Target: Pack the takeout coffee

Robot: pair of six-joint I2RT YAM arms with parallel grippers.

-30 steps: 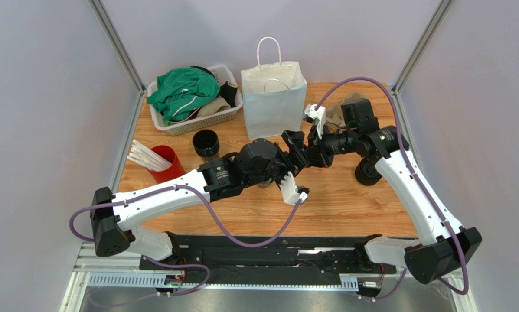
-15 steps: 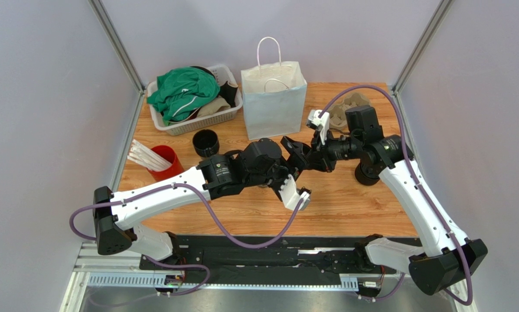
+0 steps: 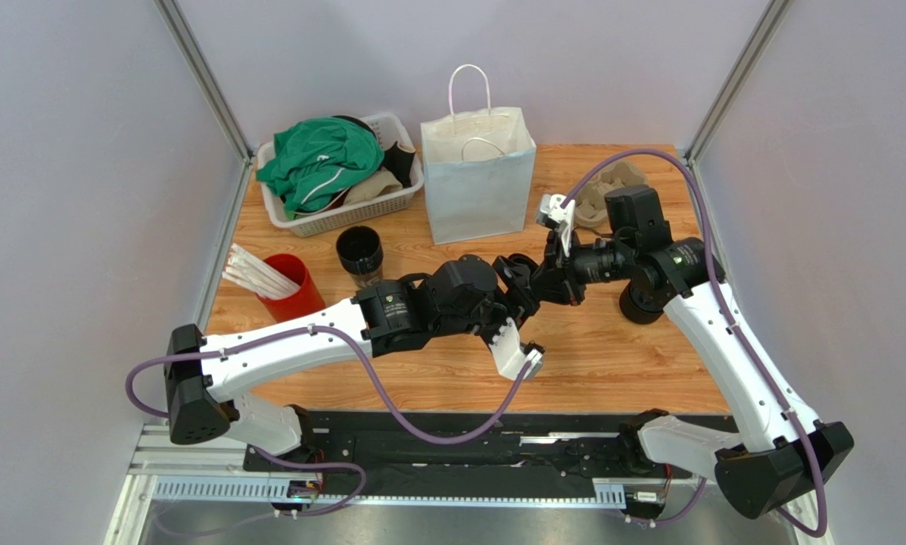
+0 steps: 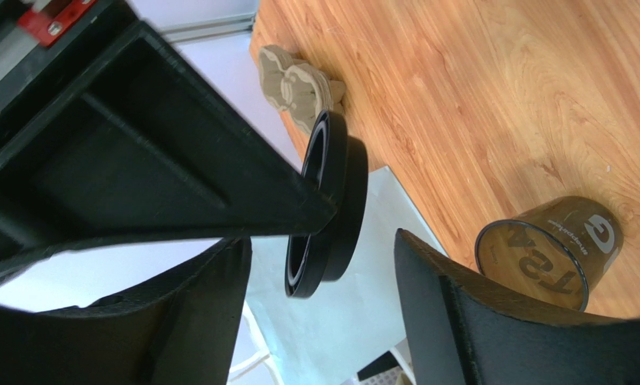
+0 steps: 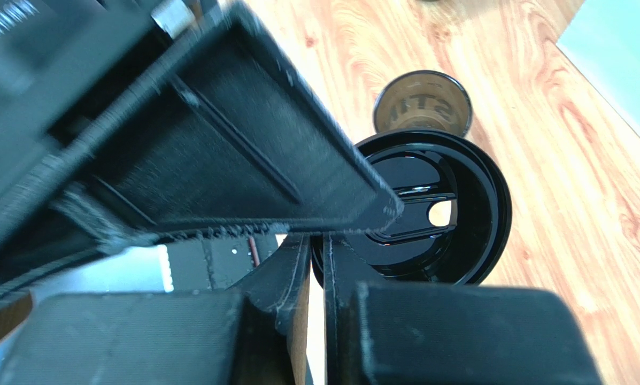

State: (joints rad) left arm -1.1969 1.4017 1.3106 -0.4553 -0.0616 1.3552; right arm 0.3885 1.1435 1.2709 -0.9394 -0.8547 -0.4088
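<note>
Now, right fingers (image 5: 259, 160) pinching glossy black round lid (image 5: 459, 241), left fingers (image 4: 475, 321) spread apart, brown cup (image 4: 552, 249) on wood-grain table (image 4: 500, 96)

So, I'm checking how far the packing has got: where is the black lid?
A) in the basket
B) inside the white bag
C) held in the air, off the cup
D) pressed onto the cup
C: the lid hangs above the table, clear of the cup standing below.
</note>
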